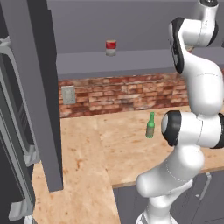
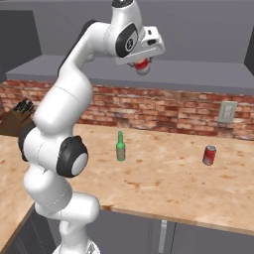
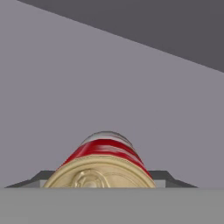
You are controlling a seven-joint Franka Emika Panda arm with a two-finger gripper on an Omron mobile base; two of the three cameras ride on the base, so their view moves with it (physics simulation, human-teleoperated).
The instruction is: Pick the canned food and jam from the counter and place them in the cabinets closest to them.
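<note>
Hand view: canned food (image 3: 103,164) is being gripped by end effector (image 2: 143,68) above cabinet shelf (image 3: 109,96); tipping risked if released tilted.

Glossy white rounded arm links (image 2: 54,106), black joint bands, black round cap with pale markings at the wrist

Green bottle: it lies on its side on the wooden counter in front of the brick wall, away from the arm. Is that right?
Not quite. The green bottle stands upright, neck up, rather than lying on its side. The rest holds: it is on the wooden counter in front of the brick wall, away from the arm. The right base view shows it clearly.
</note>
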